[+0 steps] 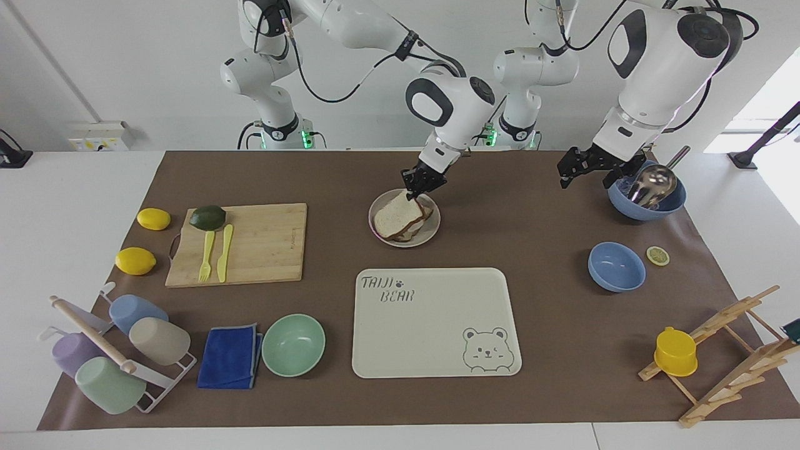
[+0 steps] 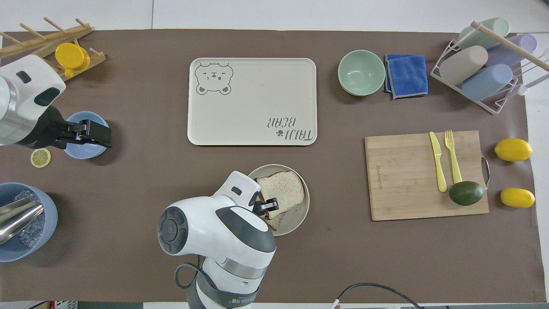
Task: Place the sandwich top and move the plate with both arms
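letting go of the sandwich top [image 1: 396, 214] is the step now. the right gripper [image 1: 417, 189] pinches the bread's edge nearest the robots, jaws closed on it. the slice lies on the stack on the plate [image 1: 429, 235], which sits nearer the robots than the tray [image 1: 437, 350]. it should open gently and lift straight up, so the bread does not slide. the left gripper [image 1: 590, 172] waits over the tabletop by the blue bowl [image 1: 647, 209]; its jaws stand wide open.

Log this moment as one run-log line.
right gripper: on bread slice, laid over sandwich on plate | left gripper: waiting over mat by small blue bowl
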Robot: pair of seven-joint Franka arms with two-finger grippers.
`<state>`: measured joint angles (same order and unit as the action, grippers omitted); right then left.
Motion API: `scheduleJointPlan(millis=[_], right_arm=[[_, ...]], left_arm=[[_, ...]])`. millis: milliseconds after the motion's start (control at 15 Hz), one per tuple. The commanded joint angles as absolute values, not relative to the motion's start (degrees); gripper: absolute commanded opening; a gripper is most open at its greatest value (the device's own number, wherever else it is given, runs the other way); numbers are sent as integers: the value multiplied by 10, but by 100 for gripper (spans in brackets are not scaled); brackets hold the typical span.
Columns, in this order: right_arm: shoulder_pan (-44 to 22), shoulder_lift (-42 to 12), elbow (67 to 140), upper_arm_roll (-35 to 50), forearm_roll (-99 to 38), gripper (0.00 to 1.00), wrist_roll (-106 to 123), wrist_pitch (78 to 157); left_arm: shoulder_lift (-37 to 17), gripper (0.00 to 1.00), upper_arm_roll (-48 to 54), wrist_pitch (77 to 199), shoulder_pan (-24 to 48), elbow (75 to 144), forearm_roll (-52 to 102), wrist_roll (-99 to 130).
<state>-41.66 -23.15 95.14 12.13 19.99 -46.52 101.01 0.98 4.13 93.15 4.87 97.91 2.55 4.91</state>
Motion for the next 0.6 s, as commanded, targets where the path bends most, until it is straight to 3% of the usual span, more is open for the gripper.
scheduleJointPlan(millis=[0,200,267,333,400,467,533], right_arm=[[-400,-218,989,124,171,0,-475,1064],[-401,-218,989,124,131,26,-480,1077],[-406,-218,983,124,123,30,-486,1078],[-407,-217,975,125,119,47,-490,1078],[-403,-216,966,125,118,77,-488,1078],[-401,-212,957,125,118,85,-487,1074],[-396,-196,956,123,117,100,-484,1071]], left_arm=[[22,100,41,936,44,991,33,47],[23,100,41,936,44,991,33,47],[22,100,41,936,44,991,33,47],[23,100,41,936,44,991,33,47],[23,100,41,936,44,991,33,47],[23,100,41,936,44,991,33,47],[23,100,41,936,44,991,33,47]])
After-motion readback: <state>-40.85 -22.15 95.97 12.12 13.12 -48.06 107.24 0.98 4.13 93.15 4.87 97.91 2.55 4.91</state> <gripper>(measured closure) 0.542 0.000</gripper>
